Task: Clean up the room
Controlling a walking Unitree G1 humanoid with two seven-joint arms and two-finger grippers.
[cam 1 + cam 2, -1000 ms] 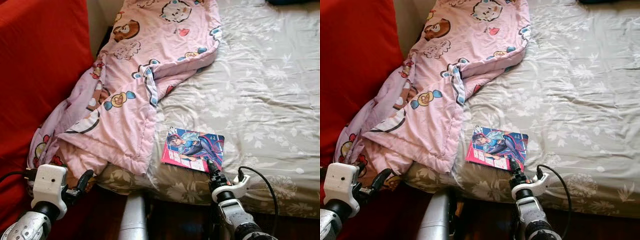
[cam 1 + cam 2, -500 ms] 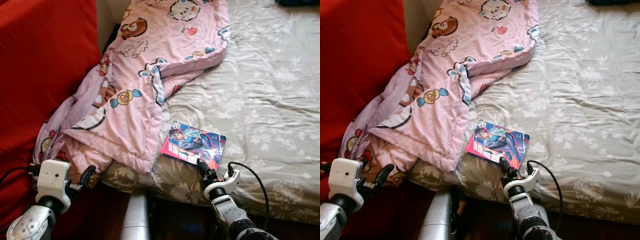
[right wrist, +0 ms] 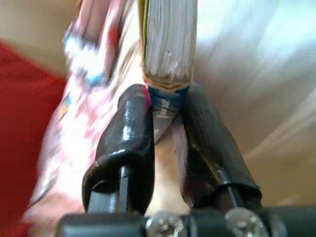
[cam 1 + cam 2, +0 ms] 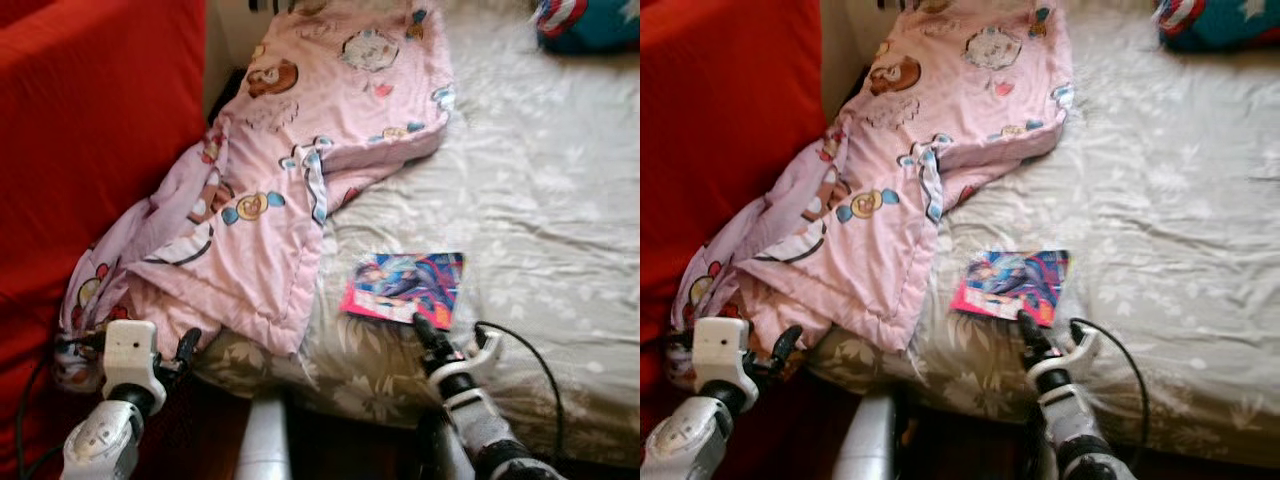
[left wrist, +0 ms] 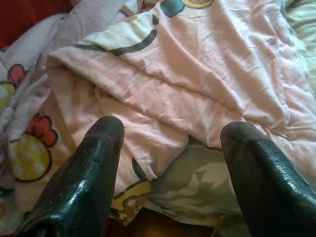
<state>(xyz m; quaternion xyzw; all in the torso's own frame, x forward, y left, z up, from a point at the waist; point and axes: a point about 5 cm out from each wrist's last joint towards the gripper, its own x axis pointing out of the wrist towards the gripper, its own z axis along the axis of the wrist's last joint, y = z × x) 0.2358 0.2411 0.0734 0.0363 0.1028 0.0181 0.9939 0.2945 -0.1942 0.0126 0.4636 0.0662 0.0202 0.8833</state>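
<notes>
Down at five o'clock in the head views, the right gripper (image 4: 424, 328) has its two black fingers (image 3: 129, 129) clamped on the near corner of a book (image 4: 405, 287), the page edges showing between them in the wrist view. That book, with a colourful cartoon cover, is held up above the front part of the bed (image 4: 540, 210), over the grey flowered sheet. At seven o'clock the left gripper (image 4: 184, 346) hovers with its fingers (image 5: 94, 168) spread apart, just short of the hanging corner of a pink cartoon blanket (image 4: 290, 170). From nine to eleven o'clock stands a red sofa (image 4: 90, 130). At one o'clock, farthest off, rests a blue and red cushion (image 4: 585, 22).
</notes>
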